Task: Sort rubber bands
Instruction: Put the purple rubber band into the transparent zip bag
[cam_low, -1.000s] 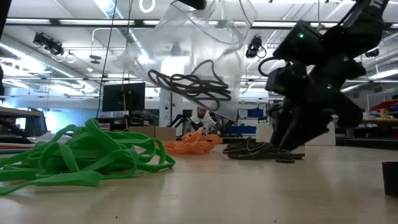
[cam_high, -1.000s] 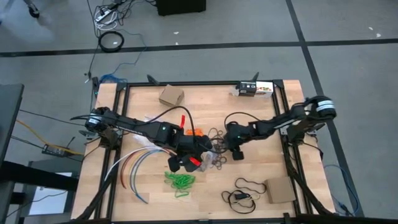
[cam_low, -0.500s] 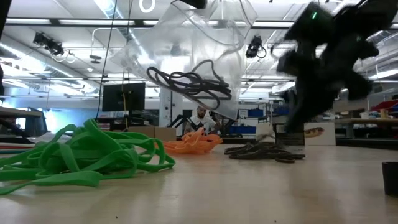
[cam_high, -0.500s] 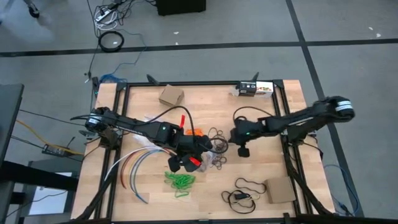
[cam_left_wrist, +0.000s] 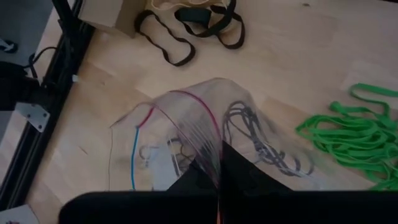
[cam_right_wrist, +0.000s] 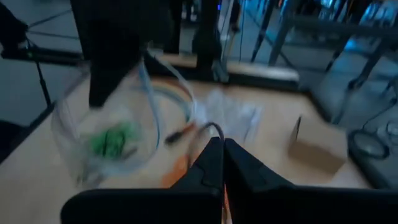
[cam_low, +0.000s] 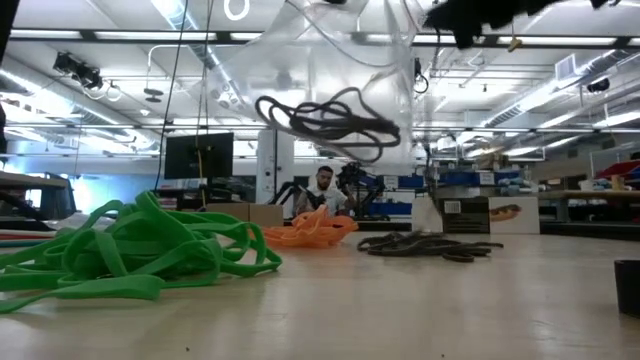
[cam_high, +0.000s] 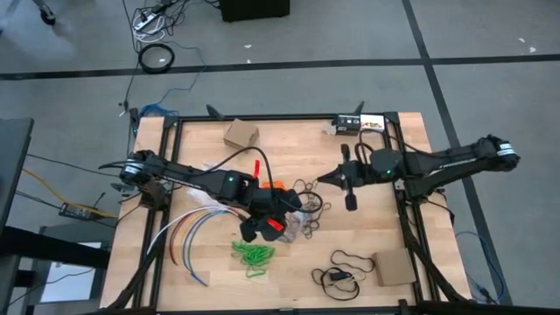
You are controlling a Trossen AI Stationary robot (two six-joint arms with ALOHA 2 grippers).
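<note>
3 heaps of rubber bands lie mid-table: green (cam_low: 130, 250), orange (cam_low: 308, 232) and dark (cam_low: 425, 245), all thin tangled loops. 1 clear bag (cam_left_wrist: 186, 140) holds more dark bands. The left gripper (cam_high: 262, 219) is clamped shut on the bag's edge. The right gripper (cam_high: 337, 178) is raised, fingers pressed together, holding a thin dark band. Bare wood lies toward the right rail.

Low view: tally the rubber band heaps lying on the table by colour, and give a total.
green heap: 1
orange heap: 1
dark heap: 1
Total: 3
Not counted: one dark bunch hanging inside the clear bag, above the table.
</note>
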